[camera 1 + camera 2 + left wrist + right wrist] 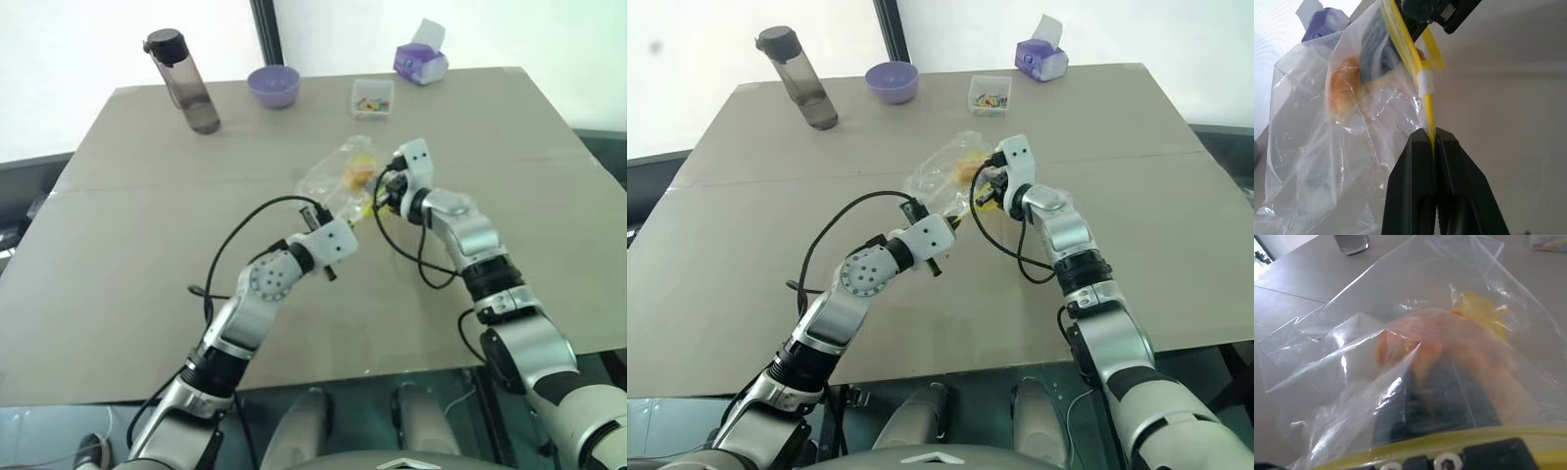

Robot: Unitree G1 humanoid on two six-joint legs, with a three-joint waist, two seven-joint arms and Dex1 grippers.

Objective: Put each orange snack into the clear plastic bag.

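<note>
The left robot arm holds, and the right reaches into, a clear plastic bag [338, 181] with an orange snack [359, 171] inside, above a brown table [147, 245].

Left eye view: the bag hangs mid-table, nearer the robot than the small clear box [372, 97]; the left gripper [338, 217] meets the bag's near edge and the right gripper [377, 186] its right side. A dark bottle [184, 82], purple bowl [273, 85] and tissue pack [421, 61] stand beyond the bag.
Left wrist view: the left fingers [1415, 171] are pressed together, clamped on the bag's yellow seal strip [1427, 105].
Right wrist view: the snack [1449, 352] lies inside the bag with the right fingers [1444, 401] reaching in under it; whether they grip it, I cannot tell.
</note>
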